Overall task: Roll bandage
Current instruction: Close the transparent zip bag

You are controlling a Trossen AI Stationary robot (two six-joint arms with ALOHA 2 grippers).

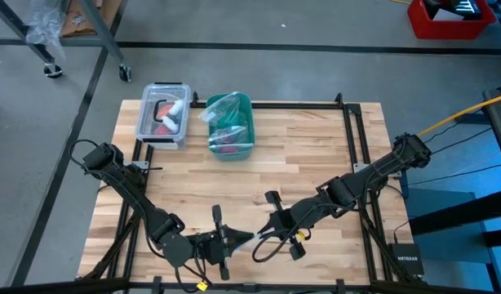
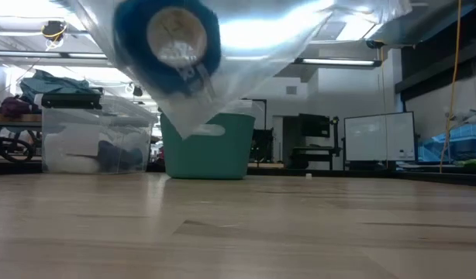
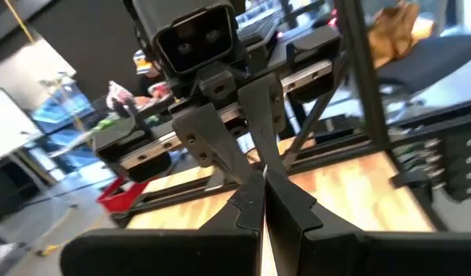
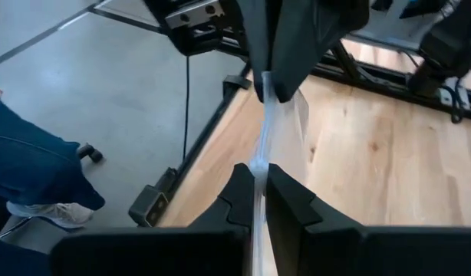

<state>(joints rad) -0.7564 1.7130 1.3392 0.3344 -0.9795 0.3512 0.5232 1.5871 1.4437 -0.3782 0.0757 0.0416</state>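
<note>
The bandage [image 2: 168,39] is a bright blue roll inside a clear plastic bag [image 2: 253,54]. The bag hangs above the wooden table near its front edge, one corner [image 2: 181,130] pointing down. My left gripper [image 1: 234,240] and my right gripper [image 1: 263,235] face each other there, both shut on the bag [image 1: 248,238]. In the right wrist view the bag [image 4: 268,126] shows edge-on as a thin sheet running from my right fingers to my left fingers [image 4: 285,54]. The roll is hidden in both wrist views. My left gripper pinches the bag's plastic [image 4: 271,90] between its two fingers, coming level from the table's left. The bag is lifted clear of the table. Which edge of the bag it has cannot be told. My right gripper pinches the bag's plastic [image 4: 258,170] between its two fingers, opposite the left one, slanting down from the table's right. The sheet runs on between the two grippers, and the bag hangs clear of the table.
A teal bin [image 1: 231,131] with a clear bag in it and a clear lidded box [image 1: 163,114] stand at the table's far left. Black frame rails [image 1: 354,139] run around the table. A person's leg [image 4: 28,165] shows beside the table.
</note>
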